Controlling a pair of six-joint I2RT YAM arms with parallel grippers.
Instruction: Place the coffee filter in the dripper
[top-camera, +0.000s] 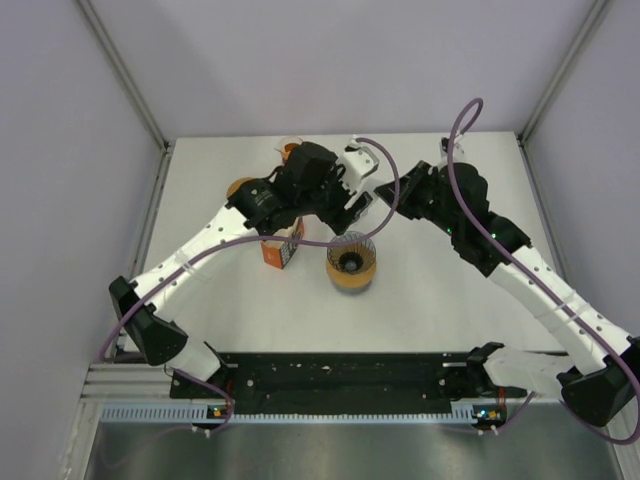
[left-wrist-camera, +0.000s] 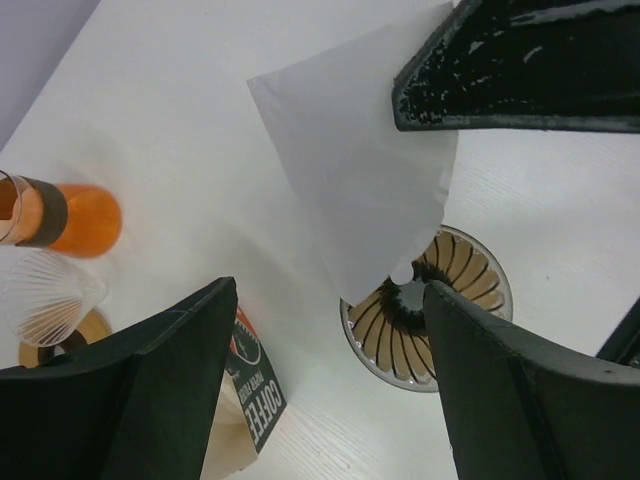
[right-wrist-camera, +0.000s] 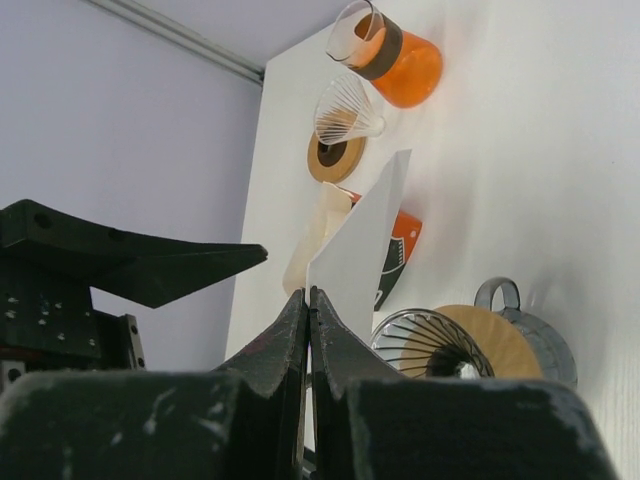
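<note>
Coffee filter (left-wrist-camera: 350, 170) pinched in right gripper (right-wrist-camera: 308, 295), raised near dripper (top-camera: 351, 263) — left gripper (left-wrist-camera: 328, 295) spread wide, empty.

You are stretching both arms forward and angling them inward, wrists close together. Your left gripper (left-wrist-camera: 330, 288) is hanging wide open, and your right gripper (right-wrist-camera: 308, 295) is pinching the coffee filter (right-wrist-camera: 360, 250) between tightly closed fingers.

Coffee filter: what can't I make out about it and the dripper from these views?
- Coffee filter: in the top view, mostly hidden under the left arm.
- Its pinched corner: covered by the shut right tool in both wrist views.
- Dripper: in the left wrist view, part of the rim sits behind the filter's tip and a finger of the left tool.
</note>
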